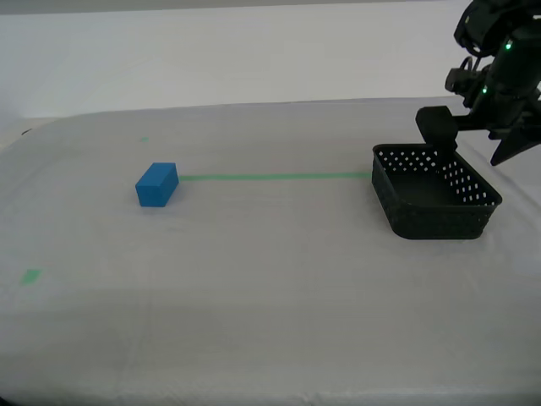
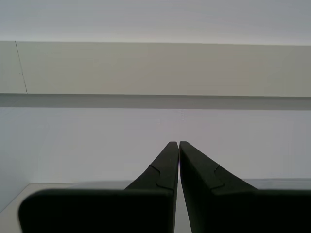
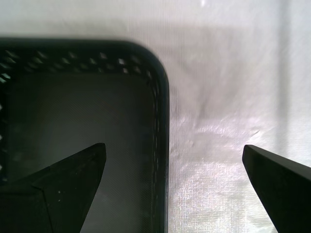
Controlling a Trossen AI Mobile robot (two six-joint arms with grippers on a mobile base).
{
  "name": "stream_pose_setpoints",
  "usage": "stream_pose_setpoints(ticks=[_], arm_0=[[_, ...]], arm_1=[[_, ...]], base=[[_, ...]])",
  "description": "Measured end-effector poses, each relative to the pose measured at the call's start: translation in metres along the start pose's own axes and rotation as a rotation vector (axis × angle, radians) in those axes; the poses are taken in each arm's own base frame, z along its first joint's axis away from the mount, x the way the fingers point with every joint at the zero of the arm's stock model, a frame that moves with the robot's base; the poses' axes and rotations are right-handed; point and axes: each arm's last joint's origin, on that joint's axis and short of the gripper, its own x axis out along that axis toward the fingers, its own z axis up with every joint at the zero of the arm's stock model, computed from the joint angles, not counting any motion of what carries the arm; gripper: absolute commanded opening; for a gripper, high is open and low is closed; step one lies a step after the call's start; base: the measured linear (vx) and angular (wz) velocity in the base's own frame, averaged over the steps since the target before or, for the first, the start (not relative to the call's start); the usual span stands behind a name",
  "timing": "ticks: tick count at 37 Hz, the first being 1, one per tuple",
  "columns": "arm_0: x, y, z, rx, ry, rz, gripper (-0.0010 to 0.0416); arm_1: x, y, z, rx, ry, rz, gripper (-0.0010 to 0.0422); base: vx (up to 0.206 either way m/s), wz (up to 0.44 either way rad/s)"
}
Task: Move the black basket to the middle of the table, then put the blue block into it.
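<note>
The first tool (image 3: 172, 167) gapes wide astride the black basket's (image 1: 435, 199) wall, ready to drag it; second tool (image 2: 179, 145) closed, empty.

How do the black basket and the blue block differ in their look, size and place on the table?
The black basket is black with sides full of round holes; the blue block is solid bright blue with plain faces. The basket is an open, empty container, much larger than the block. The basket sits at the exterior view's right, with one wall between my first hand's open jaws; the block lies toward that view's left, untouched. Both rest on the table, at opposite ends of the green tape line.
</note>
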Motion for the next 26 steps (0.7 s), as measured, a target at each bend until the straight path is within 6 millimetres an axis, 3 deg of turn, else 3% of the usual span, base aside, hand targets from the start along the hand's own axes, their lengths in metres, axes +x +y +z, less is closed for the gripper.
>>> stream_pose_setpoints(ticks=[11,26], arm_0=[[0.024,0.003,-0.008,-0.006,0.08,-0.002,0.0394],[0.033,0.005,-0.011,-0.006,0.107,-0.005,0.0389]], arm_1=[[0.0,0.0,0.0,0.0,0.0,0.0,0.0],[0.0,0.0,0.0,0.0,0.001,0.0,0.0]], base=[[0.0,0.0],[0.0,0.0]])
